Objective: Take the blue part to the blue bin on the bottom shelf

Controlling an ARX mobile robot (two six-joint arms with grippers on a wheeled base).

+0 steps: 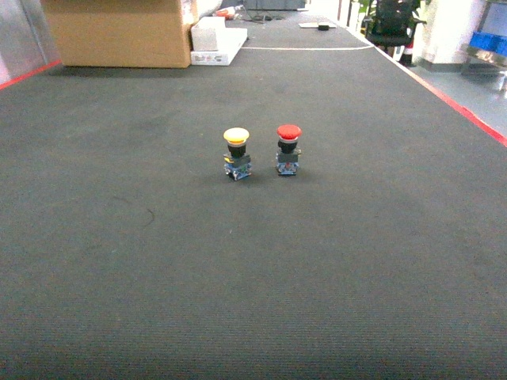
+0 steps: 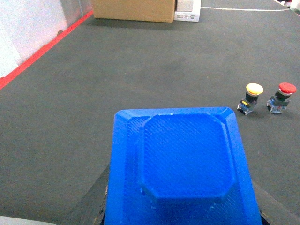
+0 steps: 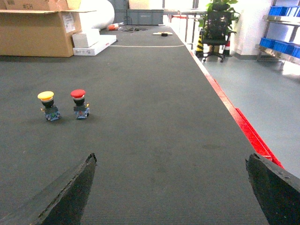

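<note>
Blue part (image 2: 183,168) fills the lower half of the left wrist view, sitting between the left gripper's (image 2: 180,213) dark fingers, which show only as slivers at the bottom corners; it looks clamped, though the contact faces are hidden. Right gripper (image 3: 171,187): jaws spread wide, nothing between them, over bare dark mat (image 1: 119,261).

Neither arm shows in the head view. Yellow push-button (image 1: 237,153) and red push-button (image 1: 288,148) stand upright, side by side, near the mat's middle (not task items).

Step, as judged: pick done, transport pending. Blue bins (image 3: 281,47) on a steel rack sit far off past the mat's red-edged right side; which level cannot be told.

Next move calls for carrying the part there, grip firm, part level.
</note>
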